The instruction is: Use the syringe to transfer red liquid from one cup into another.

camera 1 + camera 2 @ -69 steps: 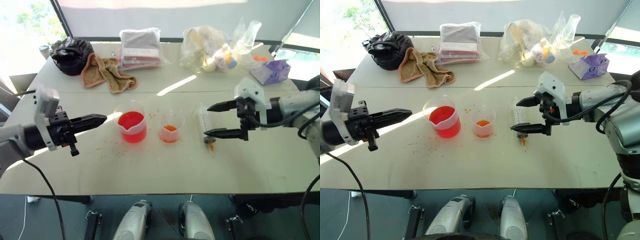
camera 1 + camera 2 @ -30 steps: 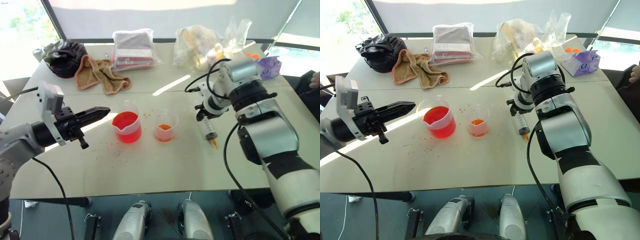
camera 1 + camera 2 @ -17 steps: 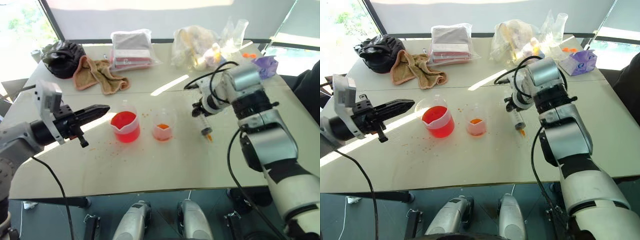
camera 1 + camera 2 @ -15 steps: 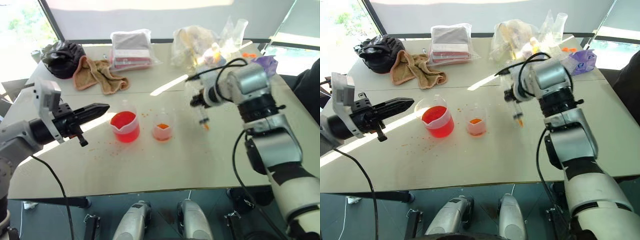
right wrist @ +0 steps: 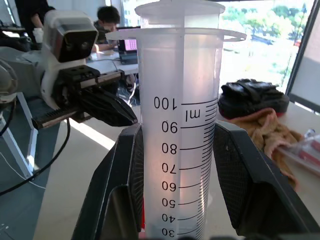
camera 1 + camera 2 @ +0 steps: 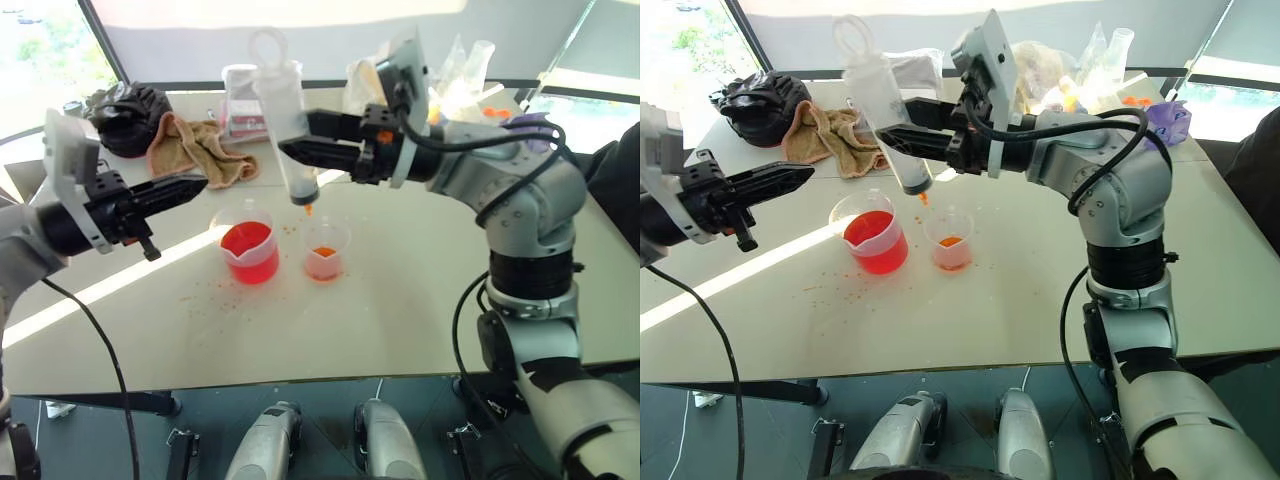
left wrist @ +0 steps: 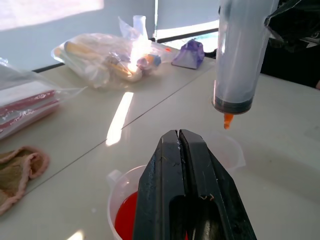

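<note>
My right gripper (image 6: 297, 134) is shut on the syringe (image 6: 283, 110), a large clear barrel with printed graduations (image 5: 180, 150). The syringe stands nearly upright in the air, white plunger ring up and orange tip (image 6: 308, 208) down, above the gap between the two cups. The spouted beaker (image 6: 248, 252) holds red liquid (image 6: 246, 240). To its right stands the smaller cup (image 6: 326, 250) with an orange-red base. My left gripper (image 6: 198, 184) is shut and empty, hovering left of the beaker and pointing toward it; its fingers (image 7: 179, 145) are pressed together.
At the table's far side lie a black bag (image 6: 125, 105), a brown towel (image 6: 200, 150), a plastic bag of packets (image 6: 240, 95), a clear bag of bottles (image 6: 1060, 70) and a purple tissue pack (image 6: 535, 125). Orange-red drops (image 6: 200, 290) speckle the table. A dark sleeve (image 6: 625, 170) shows at the right edge.
My right arm has lifted the syringe off the table, swung it left and turned it upright above the cups. The left gripper has risen a little, still shut.
</note>
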Available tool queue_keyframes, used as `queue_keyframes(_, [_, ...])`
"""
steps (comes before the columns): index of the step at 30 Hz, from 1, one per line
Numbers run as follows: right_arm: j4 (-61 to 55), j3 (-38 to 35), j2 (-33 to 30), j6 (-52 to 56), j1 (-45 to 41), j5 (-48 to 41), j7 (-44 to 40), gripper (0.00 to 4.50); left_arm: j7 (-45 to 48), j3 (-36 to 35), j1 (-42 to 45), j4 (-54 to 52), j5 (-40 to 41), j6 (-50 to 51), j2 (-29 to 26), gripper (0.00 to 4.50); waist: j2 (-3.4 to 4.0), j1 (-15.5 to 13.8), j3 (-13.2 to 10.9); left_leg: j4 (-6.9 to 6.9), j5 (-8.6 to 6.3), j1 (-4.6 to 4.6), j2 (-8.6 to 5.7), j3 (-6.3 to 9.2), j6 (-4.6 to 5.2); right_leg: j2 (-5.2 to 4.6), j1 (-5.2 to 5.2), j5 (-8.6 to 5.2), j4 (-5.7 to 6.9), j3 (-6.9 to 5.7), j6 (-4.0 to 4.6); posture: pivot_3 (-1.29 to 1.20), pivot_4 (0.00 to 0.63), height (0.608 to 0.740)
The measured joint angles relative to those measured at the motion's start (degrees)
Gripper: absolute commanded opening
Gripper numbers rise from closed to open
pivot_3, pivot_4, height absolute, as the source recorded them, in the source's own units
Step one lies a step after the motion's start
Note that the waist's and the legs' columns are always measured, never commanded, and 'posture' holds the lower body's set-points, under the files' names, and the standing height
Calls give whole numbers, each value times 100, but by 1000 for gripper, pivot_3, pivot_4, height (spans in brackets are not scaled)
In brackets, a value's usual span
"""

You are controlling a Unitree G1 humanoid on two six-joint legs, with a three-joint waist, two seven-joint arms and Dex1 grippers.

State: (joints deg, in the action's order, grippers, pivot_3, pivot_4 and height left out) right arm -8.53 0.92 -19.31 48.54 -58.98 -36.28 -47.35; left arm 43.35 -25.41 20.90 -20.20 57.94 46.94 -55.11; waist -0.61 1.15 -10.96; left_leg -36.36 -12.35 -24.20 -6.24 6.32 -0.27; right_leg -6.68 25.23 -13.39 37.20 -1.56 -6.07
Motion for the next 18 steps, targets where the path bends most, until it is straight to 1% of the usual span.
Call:
queue_keyframes(4, [192, 83, 582, -546, 46, -90, -158, 1442, -15, -86, 25, 21, 21, 38, -118, 0, 0, 21, 0, 11, 5, 4, 4, -1, -9, 1, 5, 3, 1, 6, 5, 0, 150, 734])
queue_keyframes(6, [442, 169, 900, -924, 39, 2, -154, 1442, -50, -166, 18, 21, 50, 117, -186, 0, 0, 24, 0, 13, 8, 5, 8, 0, -14, 3, 7, 5, 2, 8, 8, 0, 150, 734])
queue_keyframes(11, [1527, 350, 1617, -1876, -15, 481, -3, 1442, -256, -571, 67, -24, 319, 338, -342, 0, 1, 44, 0, 16, 12, 9, 12, 2, -21, 18, 8, 7, 2, 9, 12, 0, 150, 734])
queue_keyframes(15, [2191, 500, 1942, -2566, -52, 852, -8, 1442, -385, -824, 3, -85, 521, 552, -459, 0, 0, 56, 0, 18, 12, 9, 12, 4, -22, 19, 7, 8, 2, 9, 13, 0, 150, 734])
queue_keyframes(18, [2559, 599, 2060, -2960, -45, 1107, -48, 1442, -424, -990, -12, -127, 681, 695, -571, 0, 0, 82, 0, 19, 13, 9, 12, 8, -24, 21, 8, 7, 2, 9, 13, 0, 150, 734])
